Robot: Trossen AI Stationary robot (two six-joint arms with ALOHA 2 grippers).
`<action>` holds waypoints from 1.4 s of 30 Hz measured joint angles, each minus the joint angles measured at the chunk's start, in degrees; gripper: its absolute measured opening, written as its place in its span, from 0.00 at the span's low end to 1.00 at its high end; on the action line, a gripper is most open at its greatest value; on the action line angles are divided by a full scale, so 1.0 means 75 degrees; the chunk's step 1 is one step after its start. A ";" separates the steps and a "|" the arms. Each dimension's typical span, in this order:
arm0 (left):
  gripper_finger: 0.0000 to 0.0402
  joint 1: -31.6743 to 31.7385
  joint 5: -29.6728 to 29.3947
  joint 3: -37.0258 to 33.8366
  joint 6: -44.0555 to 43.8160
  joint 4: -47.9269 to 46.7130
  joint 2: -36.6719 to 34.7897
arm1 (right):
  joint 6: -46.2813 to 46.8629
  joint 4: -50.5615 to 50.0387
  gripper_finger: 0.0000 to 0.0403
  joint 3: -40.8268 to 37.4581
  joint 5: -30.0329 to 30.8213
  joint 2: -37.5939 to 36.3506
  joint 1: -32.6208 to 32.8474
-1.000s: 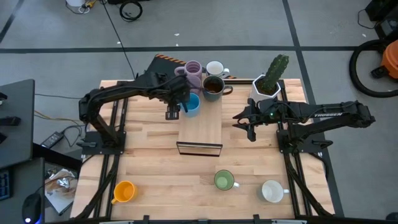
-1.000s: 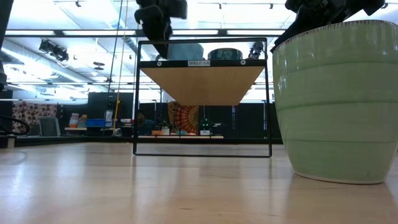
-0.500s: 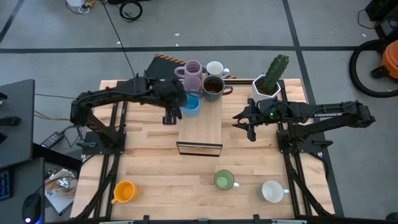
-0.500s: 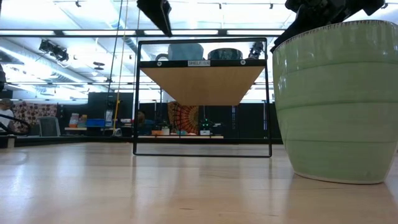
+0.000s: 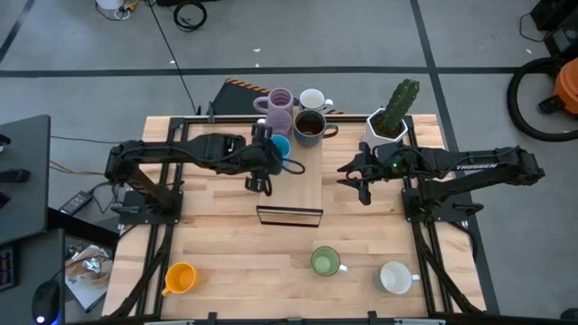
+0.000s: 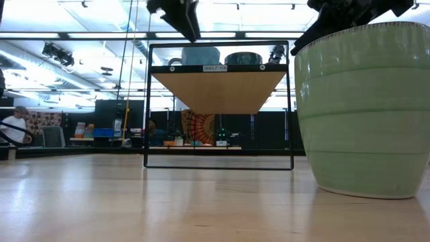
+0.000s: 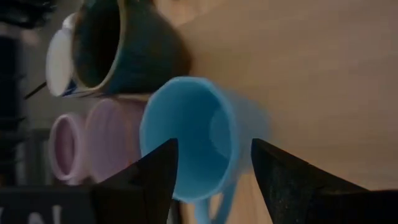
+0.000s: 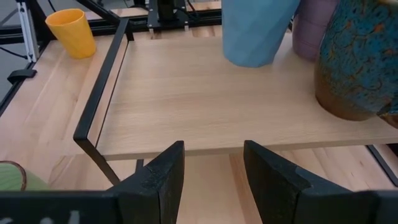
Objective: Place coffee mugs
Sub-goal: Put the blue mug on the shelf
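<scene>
On the shelf's wooden top, toward its far end, stand two lilac mugs, a white mug, the dark brown mug and the blue mug. All of them are upright on their bases. My left gripper hovers open just beside the blue mug and above it, holding nothing. My right gripper waits open at the shelf's right side. The green mug, a second white mug and the orange mug stand on the table near its front edge.
A white faceted planter with a cactus stands right of the shelf, close to my right arm. The shelf's black frame reaches down to the table. In the low view the green mug fills the right side. A person sits far off.
My left gripper has risen a little and moved closer to the blue mug, ending just beside it and above it. The blue mug stays upright on the shelf. My right arm has kept still.
</scene>
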 joint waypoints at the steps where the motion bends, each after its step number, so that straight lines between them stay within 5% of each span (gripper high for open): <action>1: 0.52 0.0010 -0.0178 0.0000 0.0000 0.0058 0.0032 | 0.0000 0.0026 0.43 0.0000 0.0000 0.0000 0.0000; 25: 0.51 0.0117 -0.0424 0.0022 0.0364 0.0150 0.0011 | -0.0017 0.0024 0.43 0.0000 -0.0058 0.0000 0.0015; 34: 0.51 0.0114 0.1453 0.0012 0.0006 0.0132 -0.0078 | -0.0003 0.0036 0.43 0.0000 -0.0058 0.0000 0.0015; 42: 0.51 0.0141 0.0498 -0.0125 0.0233 0.0083 0.0116 | 0.0003 0.0036 0.43 0.0000 -0.0151 0.0000 0.0015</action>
